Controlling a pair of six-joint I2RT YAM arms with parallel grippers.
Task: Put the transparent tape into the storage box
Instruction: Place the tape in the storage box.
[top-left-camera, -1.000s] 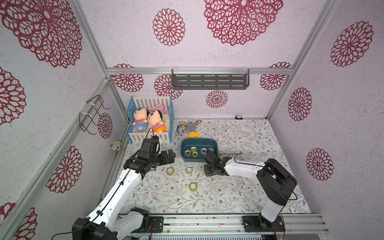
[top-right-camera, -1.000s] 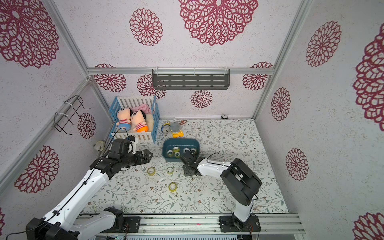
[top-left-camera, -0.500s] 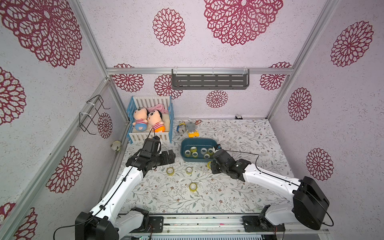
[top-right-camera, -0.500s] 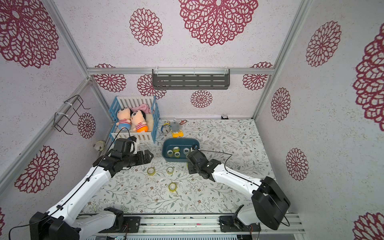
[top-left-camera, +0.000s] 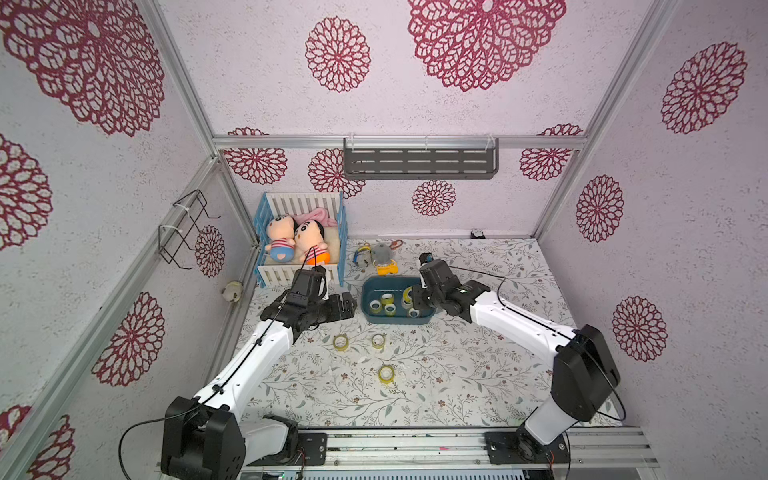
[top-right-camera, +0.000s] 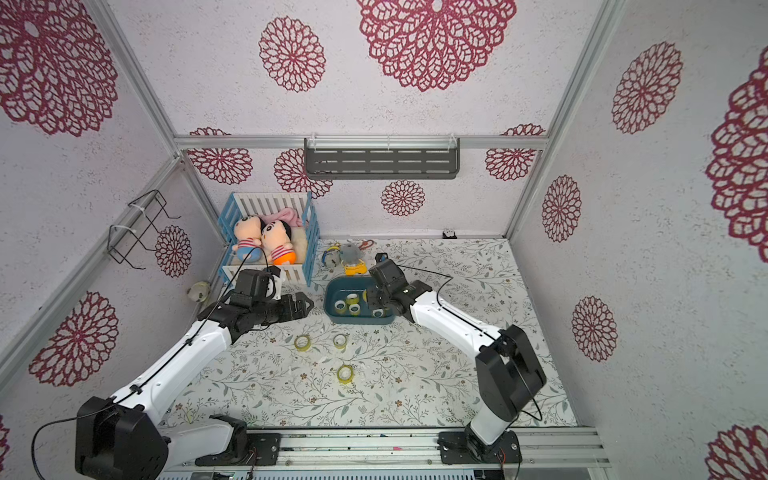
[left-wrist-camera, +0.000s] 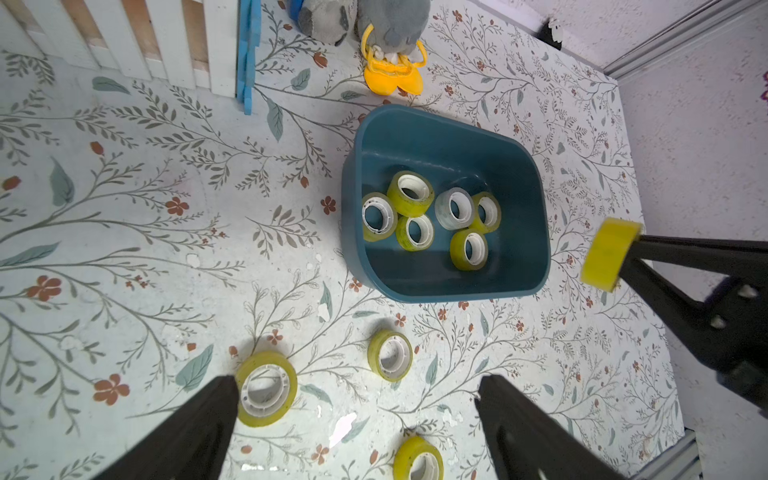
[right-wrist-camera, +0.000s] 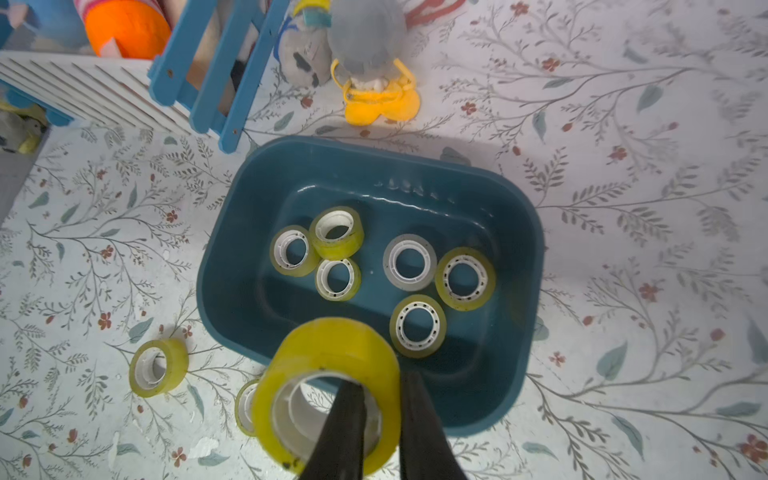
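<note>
Centrally, the right gripper (right-wrist-camera: 380, 388) pinches the wall of a transparent tape roll (right-wrist-camera: 328, 353) over the storage box's (right-wrist-camera: 519, 257) edge; the left gripper (left-wrist-camera: 358, 380) hovers, jaws apart, above loose rolls (left-wrist-camera: 266, 388) on the table (left-wrist-camera: 124, 249).

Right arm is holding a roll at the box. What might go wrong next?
The right gripper pinches only one wall of the held roll, which hangs near the storage box rim; released here, it may strike the rim and fall outside.
It might also land on the six rolls inside and bounce out.
The open left gripper hovers well above the loose rolls and might nudge one away only if lowered.
</note>
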